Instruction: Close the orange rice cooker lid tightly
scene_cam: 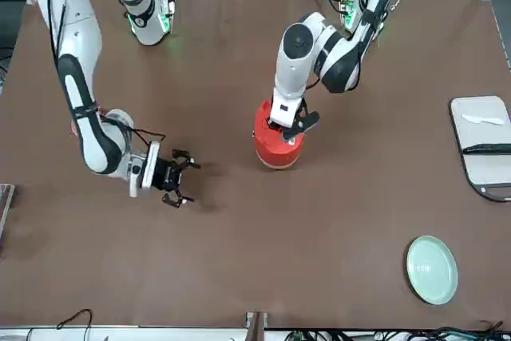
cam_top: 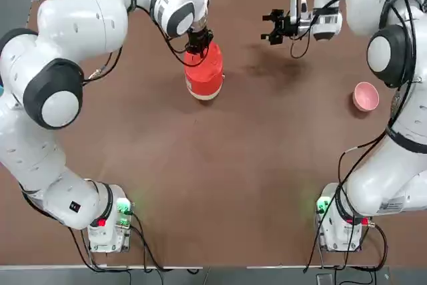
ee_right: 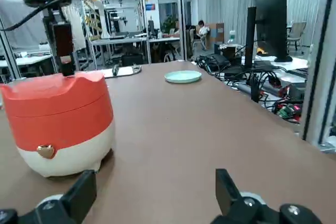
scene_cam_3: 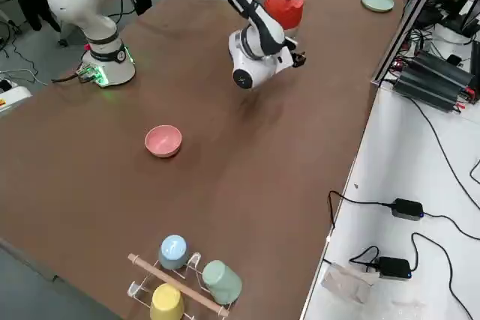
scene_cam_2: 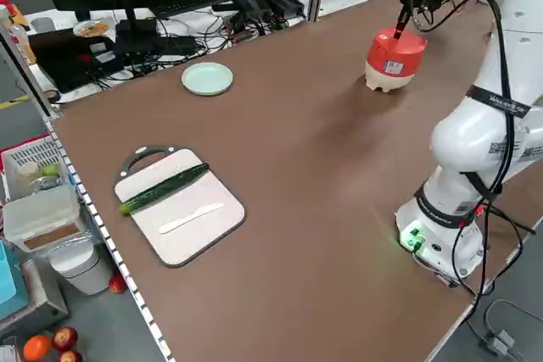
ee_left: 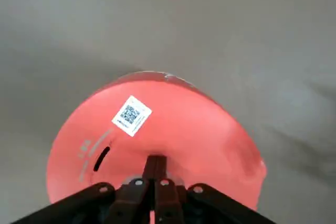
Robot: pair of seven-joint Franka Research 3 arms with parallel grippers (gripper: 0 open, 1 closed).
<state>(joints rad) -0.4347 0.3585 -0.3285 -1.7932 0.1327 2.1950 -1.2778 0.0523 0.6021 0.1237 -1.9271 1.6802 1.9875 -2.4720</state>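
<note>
Orange rice cooker [ee_right: 73, 156] is standing upright on the bench [cam_top: 220, 211], over on my left arm's side and well out from the bases. My left pincer [ee_left: 156, 158] is over the lid [ee_left: 173, 124] with its tips together, nothing pinched between them, looks like it's touching or very nearly. The right pincer [cam_top: 270, 28] is moving across the bench with its tips wide apart and empty, so that one's no help here.

Handling-wise, I'd guess the lid is stiff plastic, light, and pretty slippery on that smooth dome, so I wouldn't try to grab it. Honestly there's nothing to pinch anyway; the closed tips make a decent blunt pusher. The seam looks closed all round from the right wrist view, but I can't tell if it's latched. There's a gold catch [ee_right: 45, 151] on the cream base band, and I'd want the push straight down near the rim on that side, where the leverage from the hinge should be best. The whole cooker is probably light enough to skid or tip if I lean in sideways, and a hard jab could scuff the shell. Slow, vertical, firm.
</note>
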